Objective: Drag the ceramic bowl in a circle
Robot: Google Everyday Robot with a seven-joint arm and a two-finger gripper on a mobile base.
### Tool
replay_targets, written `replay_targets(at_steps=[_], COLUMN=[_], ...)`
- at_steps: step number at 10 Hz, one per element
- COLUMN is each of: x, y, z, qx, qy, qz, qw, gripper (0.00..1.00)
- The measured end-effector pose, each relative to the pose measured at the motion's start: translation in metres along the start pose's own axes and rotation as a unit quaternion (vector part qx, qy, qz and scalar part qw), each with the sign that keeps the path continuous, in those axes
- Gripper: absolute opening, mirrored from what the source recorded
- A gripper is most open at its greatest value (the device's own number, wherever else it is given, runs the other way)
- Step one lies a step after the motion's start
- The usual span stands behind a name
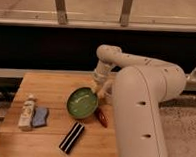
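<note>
1. Tabletop point(51, 87): light wooden slab filling the lower left of the camera view and carrying all the items listed below.
2. Robot arm point(144, 111): cream, thick-bodied, rising at the right. It bends over at an elbow near the dark back wall and reaches down toward the right part of the tabletop.
3. Ceramic bowl point(81, 103): round, shallow, glossy green inside with a darker rim. It sits on the tabletop right of centre, tipped slightly toward the camera, with its upper right rim under the hand.
4. Black bar point(72, 137): a flat oblong with two pale stripes along it, lying diagonally just below the bowl and apart from it.
5. White bottle point(27, 111): lying near the left edge of the tabletop, well apart from the bowl.
6. Blue pad point(40, 116): soft-looking, just beside the bottle on its right.
7. Reddish item point(102, 117): small, elongated, just beside the bowl's lower right rim.
8. Hand point(97, 88): at the bowl's upper right rim, pointing down. Whether it is open or closed, or clamps the rim, cannot be told.
</note>
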Motion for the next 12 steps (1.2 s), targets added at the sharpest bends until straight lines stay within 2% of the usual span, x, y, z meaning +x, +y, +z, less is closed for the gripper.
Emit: replay_targets(at_steps=[2,3,6,8,9,10,12], x=[-0.014,-0.031,-0.090,-0.124,-0.133,-0.139,-0.133], y=[-0.008,-0.007,0.011,0.034,0.045,0.066,0.091], z=[-0.006,-0.008,-0.005,0.000,0.004,0.009,0.015], qx=[0.004,0.004,0.001,-0.001,-0.002,-0.003,-0.003], qy=[-0.009,-0.015,-0.021,-0.017,-0.014,-0.007,0.001], qz=[-0.002,-0.007,-0.042,-0.081,-0.100,-0.128,-0.157], qw=[1.0000,0.9998,0.9989,0.9966,0.9948,0.9917,0.9876], gripper=[0.00,0.00,0.00,0.00,0.00,0.00,0.00])
